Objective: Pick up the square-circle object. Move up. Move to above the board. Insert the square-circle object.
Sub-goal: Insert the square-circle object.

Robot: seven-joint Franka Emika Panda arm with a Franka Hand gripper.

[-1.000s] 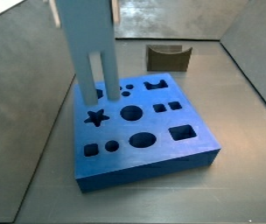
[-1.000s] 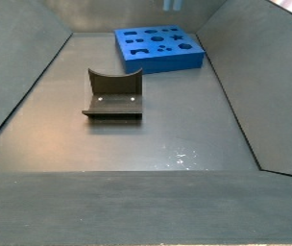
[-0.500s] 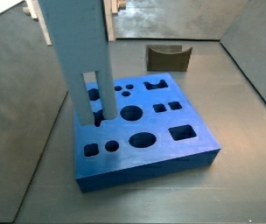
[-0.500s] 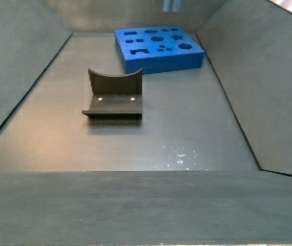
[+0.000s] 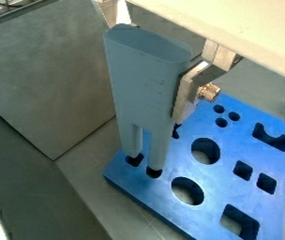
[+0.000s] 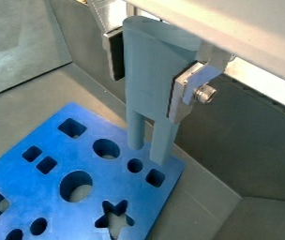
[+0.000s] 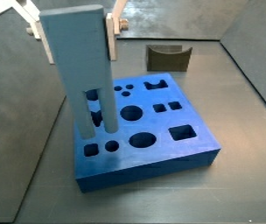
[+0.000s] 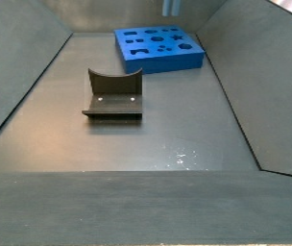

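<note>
Side view shows my hand (image 7: 73,19), clamped on the square-circle object (image 7: 80,74), has its prongs just above the board (image 7: 142,140) at 9 o'clock: alignment underway.

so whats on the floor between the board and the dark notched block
Nothing: in a side view, bare grey floor separates the board from the dark notched block. The gripper holds the square-circle object.

Wrist views look down close — side views farther; all share the board (image 7: 142,122).

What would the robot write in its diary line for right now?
phase: aligning | gripper: shut on slab, above board | slab: upright, prongs above holes at board edge | board: flat on floor | dark block: behind, untouched
</note>
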